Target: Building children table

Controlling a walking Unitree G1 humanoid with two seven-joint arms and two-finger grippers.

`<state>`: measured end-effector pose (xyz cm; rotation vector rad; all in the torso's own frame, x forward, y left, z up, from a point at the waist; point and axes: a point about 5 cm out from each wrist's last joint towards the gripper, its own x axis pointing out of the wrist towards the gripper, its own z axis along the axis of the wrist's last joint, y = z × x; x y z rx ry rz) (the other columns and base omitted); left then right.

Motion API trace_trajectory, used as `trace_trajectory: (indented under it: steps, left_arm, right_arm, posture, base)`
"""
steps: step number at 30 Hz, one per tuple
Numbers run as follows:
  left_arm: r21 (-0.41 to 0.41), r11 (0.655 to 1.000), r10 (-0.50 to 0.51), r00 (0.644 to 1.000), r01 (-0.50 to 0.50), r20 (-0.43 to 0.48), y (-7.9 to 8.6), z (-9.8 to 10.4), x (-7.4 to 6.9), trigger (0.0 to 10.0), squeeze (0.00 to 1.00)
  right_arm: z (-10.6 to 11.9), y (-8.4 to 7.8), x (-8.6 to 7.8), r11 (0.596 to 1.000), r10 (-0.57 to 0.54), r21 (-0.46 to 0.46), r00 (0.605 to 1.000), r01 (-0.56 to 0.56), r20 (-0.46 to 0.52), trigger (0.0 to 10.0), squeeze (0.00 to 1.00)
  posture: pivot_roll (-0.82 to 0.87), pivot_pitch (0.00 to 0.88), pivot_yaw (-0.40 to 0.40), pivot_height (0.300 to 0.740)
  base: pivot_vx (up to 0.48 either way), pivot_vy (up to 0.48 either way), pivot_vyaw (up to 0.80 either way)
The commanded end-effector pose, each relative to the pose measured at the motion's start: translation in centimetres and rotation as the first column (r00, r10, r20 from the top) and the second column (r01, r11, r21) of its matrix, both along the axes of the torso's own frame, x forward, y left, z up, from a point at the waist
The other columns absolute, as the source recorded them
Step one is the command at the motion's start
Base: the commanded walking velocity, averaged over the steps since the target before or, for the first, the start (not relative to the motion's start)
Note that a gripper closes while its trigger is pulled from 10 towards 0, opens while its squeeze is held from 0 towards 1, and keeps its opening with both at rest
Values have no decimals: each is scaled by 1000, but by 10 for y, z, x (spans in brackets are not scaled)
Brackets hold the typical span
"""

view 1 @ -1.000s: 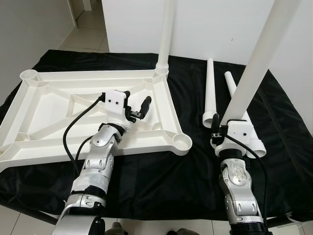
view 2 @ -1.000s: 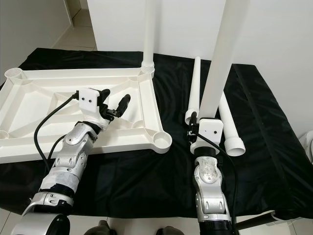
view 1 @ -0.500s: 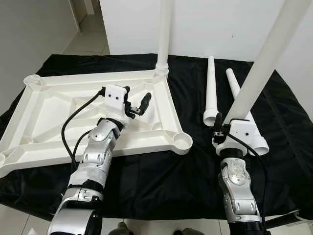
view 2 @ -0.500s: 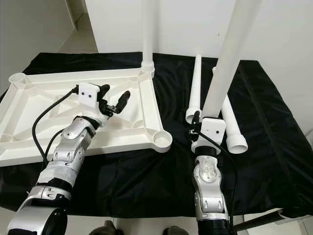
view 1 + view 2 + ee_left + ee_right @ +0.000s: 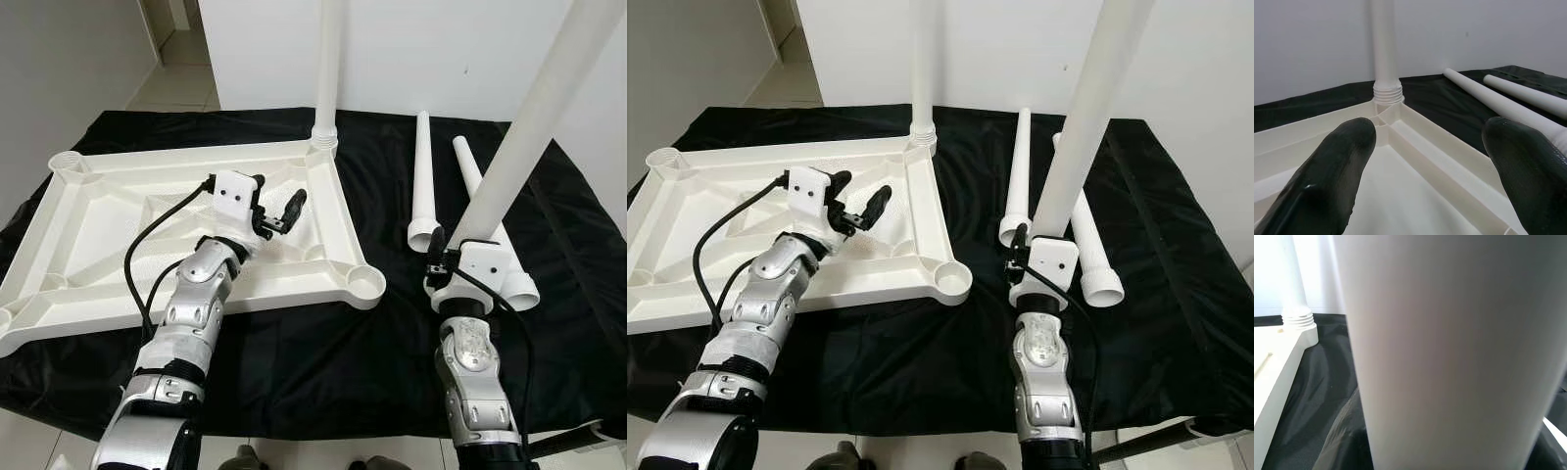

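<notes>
Table leg (image 5: pixel 519 147) held upright, clamped in right gripper (image 5: pixel 453 262), just right of upturned tabletop (image 5: pixel 118 211). Left gripper (image 5: pixel 276 211) spread over tabletop. Leg best aligned plumb over near corner socket (image 5: pixel 364 285) before being pressed in.

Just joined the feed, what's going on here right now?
A children's table is being assembled on a black cloth. The white tabletop lies upside down with one leg already standing in its far corner socket. The right gripper holds a second leg upright, beside the tabletop, not yet at the near corner socket. The left gripper hovers open over the tabletop. Two spare legs lie on the cloth.
</notes>
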<state>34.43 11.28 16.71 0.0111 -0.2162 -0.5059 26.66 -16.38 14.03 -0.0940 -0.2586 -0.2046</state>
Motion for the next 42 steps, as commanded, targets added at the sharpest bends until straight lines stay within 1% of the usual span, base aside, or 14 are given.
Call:
trace_trajectory:
  steps: [1,6,7,8,9,11,13,15,17,21,22,23,33,42]
  left_arm:
    - [66,965,-254,967,253,-6,-6,-4,-11,10000,0]
    - [98,935,-338,941,339,-31,-4,-8,-16,10000,0]
    - [143,910,-387,921,389,-41,-3,-10,-20,10000,0]
    - [199,836,-499,860,511,-109,0,-17,-29,10000,0]
    - [199,836,-499,860,511,-109,0,-17,-29,10000,0]
    - [228,788,-552,820,572,-151,1,-20,-33,10000,0]
    - [228,788,-552,820,572,-151,1,-20,-33,10000,0]
    - [252,752,-580,793,609,-186,1,-22,-36,10000,0]
    - [256,743,-587,786,619,-195,1,-23,-36,10000,0]
    - [310,631,-653,703,711,-282,0,-34,-44,10000,0]
    - [310,631,-653,703,711,-282,0,-34,-44,10000,0]
    - [310,592,-676,668,744,-313,-1,-36,-47,10000,0]
    - [346,545,-674,644,764,-361,-11,-43,-49,10000,0]
    - [323,481,-699,579,815,-420,-22,-53,-59,10000,0]
  right_arm:
    - [1,1,2,1000,8,-4,1000,-8,12,10000,0]
    - [1,2,3,1000,14,-5,1000,-14,12,10000,0]
    - [1,1,3,1000,14,-6,1000,-14,11,10000,0]
    - [4,-1,5,1000,16,-14,1000,-16,17,10000,0]
    - [4,-1,5,1000,16,-14,1000,-16,17,10000,0]
    - [6,-2,7,1000,19,-21,1000,-19,24,10000,0]
    - [6,-2,7,1000,19,-21,1000,-19,24,10000,0]
    - [7,-3,8,999,19,-26,999,-19,27,10000,0]
    - [7,-3,8,999,19,-27,999,-18,28,10000,0]
    - [6,-3,8,1000,14,-28,1000,-14,27,10000,0]
    - [6,-3,8,1000,14,-28,1000,-14,27,10000,0]
    - [5,-2,8,999,14,-29,1000,-13,25,10000,0]
    - [4,-3,9,999,10,-32,1000,-10,23,10000,0]
    - [2,-3,7,1000,3,-30,1000,-2,19,10000,0]
  posture:
    - [34,0,39,740]
    - [33,0,34,740]
    - [34,0,33,740]
    - [31,0,31,740]
    - [31,0,31,740]
    - [30,0,31,740]
    - [30,0,31,740]
    - [28,0,30,740]
    - [28,0,30,740]
    - [20,0,33,740]
    - [20,0,33,740]
    - [16,0,35,740]
    - [11,0,38,740]
    - [7,0,47,740]
  base:
    - [0,0,0]
    - [0,0,0]
    - [0,0,0]
    - [0,0,0]
    - [0,0,0]
    - [0,0,0]
    - [0,0,0]
    - [0,0,0]
    - [0,0,0]
    - [0,0,0]
    - [0,0,0]
    - [0,0,0]
    - [0,0,0]
    - [0,0,0]
